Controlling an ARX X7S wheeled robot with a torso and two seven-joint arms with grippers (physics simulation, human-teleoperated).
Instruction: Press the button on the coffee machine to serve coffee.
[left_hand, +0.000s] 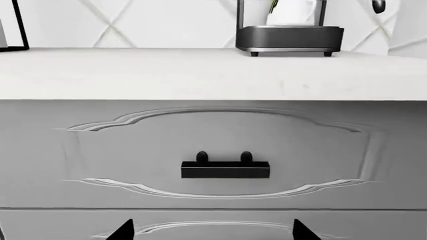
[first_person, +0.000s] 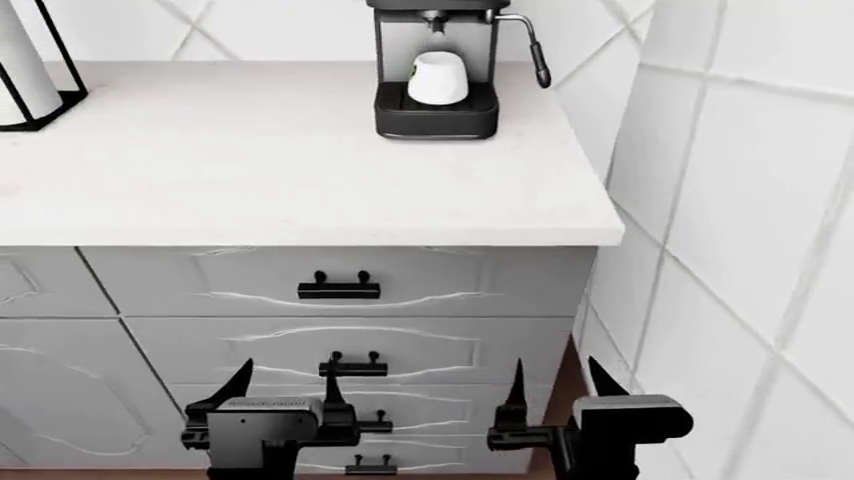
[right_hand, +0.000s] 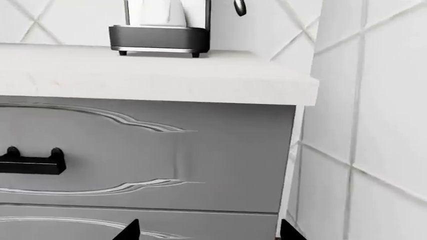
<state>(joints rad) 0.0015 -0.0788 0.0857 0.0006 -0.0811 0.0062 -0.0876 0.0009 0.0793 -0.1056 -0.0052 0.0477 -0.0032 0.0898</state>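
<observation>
Coffee machine (first_person: 435, 70) sitting at worktop's (first_person: 267, 170) back edge near right corner, white cup (first_person: 438, 78) standing on its drip tray. Both pincers hanging low before drawer fronts (first_person: 334, 283), well below worktop: left pincer (first_person: 286, 384) spread open, right pincer (first_person: 561, 382) likewise open, gripping nothing.

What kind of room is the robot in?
It looks like a kitchen. A coffee machine with a white cup stands on a pale countertop, there are drawers with black handles below it, and the wall is tiled white.
</observation>
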